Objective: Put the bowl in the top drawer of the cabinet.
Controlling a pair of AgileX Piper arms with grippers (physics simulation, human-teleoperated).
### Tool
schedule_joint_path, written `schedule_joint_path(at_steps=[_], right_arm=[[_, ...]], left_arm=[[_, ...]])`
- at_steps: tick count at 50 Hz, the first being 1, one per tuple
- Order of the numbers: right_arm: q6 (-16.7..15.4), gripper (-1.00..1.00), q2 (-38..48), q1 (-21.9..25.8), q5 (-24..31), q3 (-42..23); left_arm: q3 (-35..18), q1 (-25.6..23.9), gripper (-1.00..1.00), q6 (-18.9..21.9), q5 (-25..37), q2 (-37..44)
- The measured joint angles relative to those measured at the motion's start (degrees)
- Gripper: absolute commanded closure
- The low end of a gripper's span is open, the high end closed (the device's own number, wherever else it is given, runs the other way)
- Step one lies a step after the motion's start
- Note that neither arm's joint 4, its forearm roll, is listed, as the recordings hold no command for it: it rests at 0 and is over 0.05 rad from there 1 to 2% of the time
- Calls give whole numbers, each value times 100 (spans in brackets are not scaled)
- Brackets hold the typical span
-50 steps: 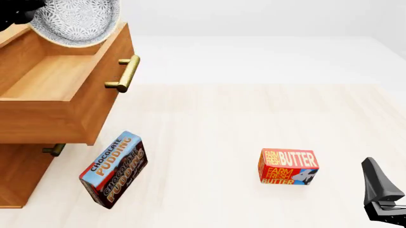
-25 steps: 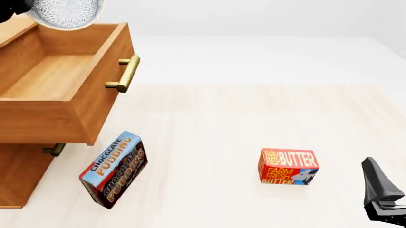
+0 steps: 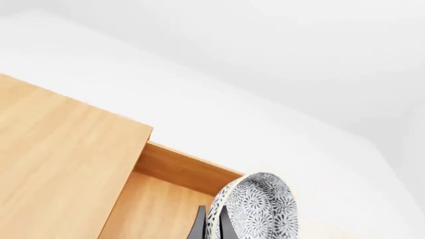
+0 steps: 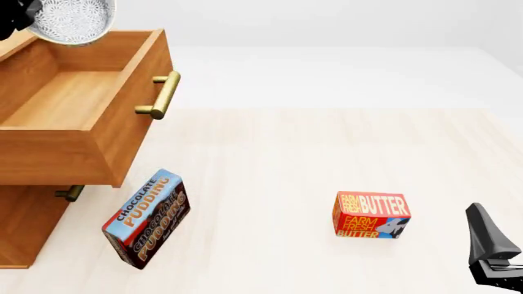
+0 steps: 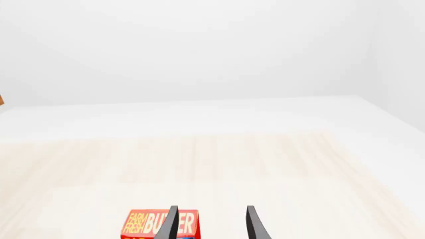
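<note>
Up at about 10 o'clock in the front view, the bowl [image 4: 73,19] hangs tilted in the air over the back end of the top drawer [image 4: 90,104], which is pulled wide open out of the cabinet [image 4: 24,229], so you can see its bare wooden floor. It's not inside yet, and it looks clear of the wood. The left gripper [image 3: 211,226] has it by the rim: in the left wrist view the two dark fingers [image 3: 199,228] sit one on each side of the bowl's edge, jaws pinching it, with the speckled outside of the bowl facing the camera and the drawer's back wall just behind. Only a dark bit of that arm shows at the front view's top left corner. The brass handle [image 4: 161,95] on the drawer front sticks out toward 3 o'clock, and the lower drawer's handle [image 4: 70,193] peeks out underneath. Below the drawer, around 7 o'clock, a chocolate pudding box [image 4: 147,219] stands tipped up on the table [image 4: 327,147]. Further along at roughly 4 o'clock sits a red butter box [image 4: 371,215], well apart from the pudding. Way over at the 4 to 5 o'clock edge is the right gripper [image 5: 212,224], parked low, jaws spread with nothing between them, butter box just beyond its fingers in the right wrist view.
</note>
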Motion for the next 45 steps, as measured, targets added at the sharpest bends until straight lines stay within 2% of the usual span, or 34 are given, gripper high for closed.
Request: schedule_joint_path(at_steps=[24,45], right_arm=[[0,-100,1,0,0,0],[0,-100,0,0,0,0]], left_arm=[[281,243,100,-110,-251,369],[460,391,100,297,-315,559]])
